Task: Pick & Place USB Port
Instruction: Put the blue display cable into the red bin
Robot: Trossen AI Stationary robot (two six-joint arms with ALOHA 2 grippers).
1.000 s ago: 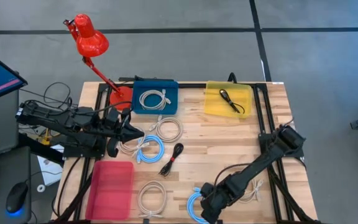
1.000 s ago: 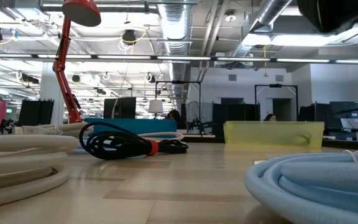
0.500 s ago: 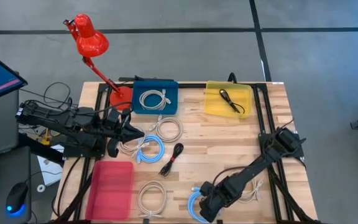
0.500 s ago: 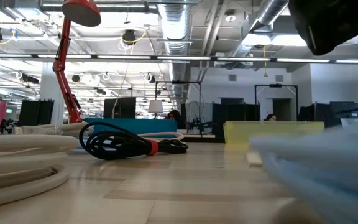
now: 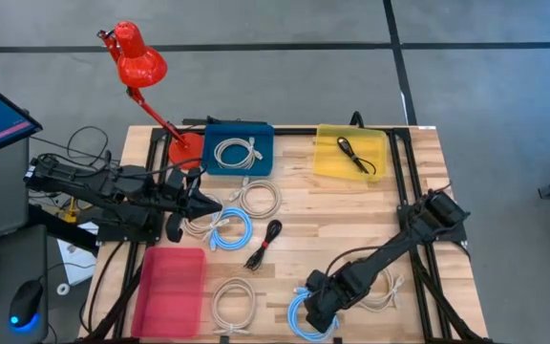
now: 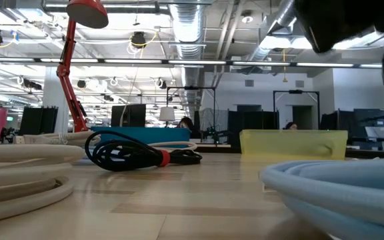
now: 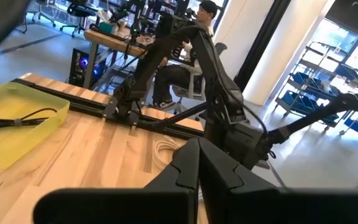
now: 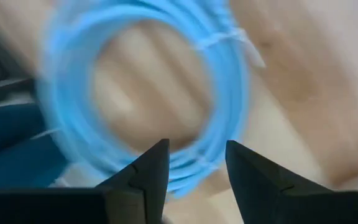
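From my seat I see a red lamp (image 5: 137, 61), a blue bin (image 5: 239, 148), a yellow bin (image 5: 350, 153), a pink tray (image 5: 170, 291) and pale striped wood table (image 5: 313, 210); coiled cables are white (image 5: 232, 304), light blue (image 5: 227, 229) and black (image 5: 264, 244) (red-tied).

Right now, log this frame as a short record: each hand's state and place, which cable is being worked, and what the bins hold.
right hand: open, over the blue coil at the table's near edge
left hand: shut, waiting at the table's left side
blue bin: one white cable
yellow bin: one black cable
red bin: nothing seen inside
loose on table: white coils, a second blue coil, a black cable
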